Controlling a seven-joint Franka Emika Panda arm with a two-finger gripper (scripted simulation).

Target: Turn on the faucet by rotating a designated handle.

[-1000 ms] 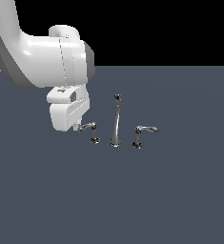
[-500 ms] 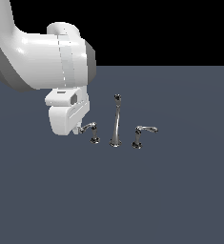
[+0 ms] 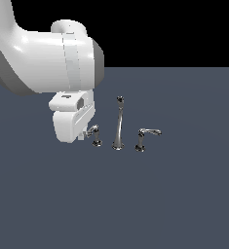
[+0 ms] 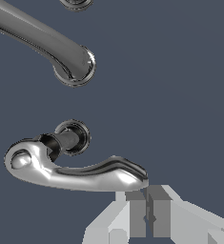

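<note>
The faucet is a small chrome set on the dark floor: a tall thin spout (image 3: pixel 118 124) (image 4: pixel 37 35) with a short lever on each side. The designated handle (image 3: pixel 93 130) (image 4: pixel 75 172) is the one on the exterior view's left, on a round-based post (image 4: pixel 73 138). My gripper (image 3: pixel 85 134) (image 4: pixel 147 212) sits right at the free tip of its lever arm. The two fingers (image 4: pixel 137 214) are pressed together with nothing between them, beside the lever end rather than around it. The white hand hides most of the fingers in the exterior view.
The twin handle (image 3: pixel 144 136) stands on the far side of the spout, its arm pointing to the exterior view's right. My bulky white arm (image 3: pixel 47 61) hangs over the scene's left. A flat dark grey floor (image 3: pixel 174 194) surrounds the faucet.
My hand has edged slightly lower and toward the exterior view's right, closing on the handle. The lever arm now looks shorter in the exterior view, as if turned a little.
</note>
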